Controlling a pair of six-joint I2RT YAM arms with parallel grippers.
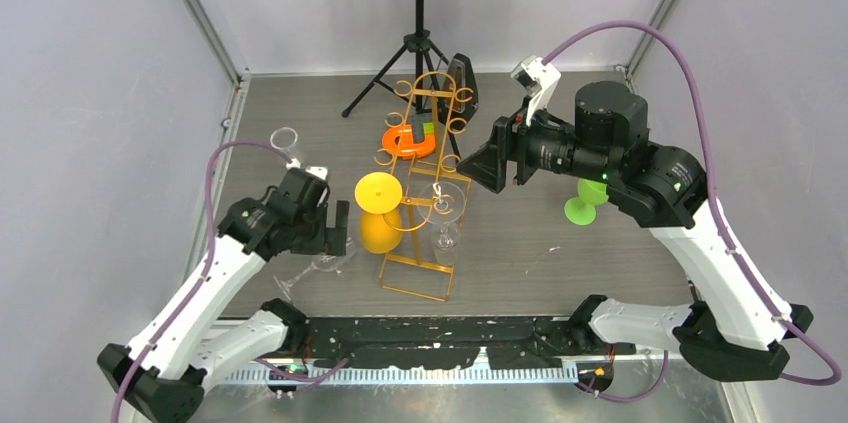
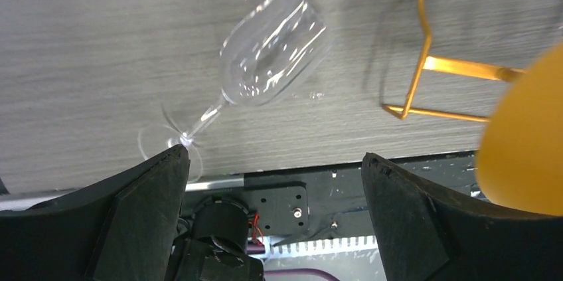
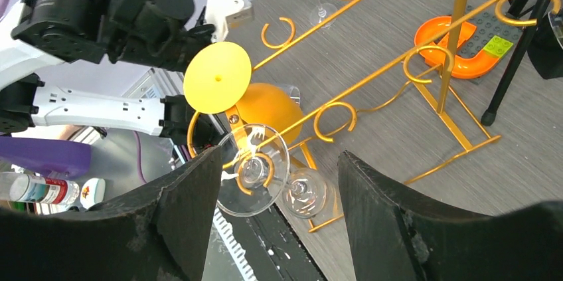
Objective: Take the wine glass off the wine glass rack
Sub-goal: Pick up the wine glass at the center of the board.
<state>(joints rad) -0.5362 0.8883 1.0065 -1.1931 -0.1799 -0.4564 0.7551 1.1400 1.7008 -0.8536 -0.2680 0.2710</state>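
Observation:
The gold wire wine glass rack [image 1: 425,178] stands mid-table. A clear wine glass [image 1: 443,215] hangs upside down from its near rail, beside a hanging yellow glass [image 1: 379,211]. My right gripper [image 1: 478,169] is open just right of the rack. In the right wrist view the hanging glass's foot [image 3: 252,171] sits in a scroll hook beyond the spread fingers of the right gripper [image 3: 279,156], not clamped. My left gripper [image 1: 336,233] is open over another clear glass [image 2: 272,48] lying on its side on the table. The left gripper [image 2: 273,161] holds nothing.
A black tripod music stand [image 1: 418,3] stands behind the rack. An orange curved piece [image 1: 410,143] lies by the rack's far end. An upright clear glass [image 1: 287,141] stands at the left, and a green glass [image 1: 585,205] sits under the right arm.

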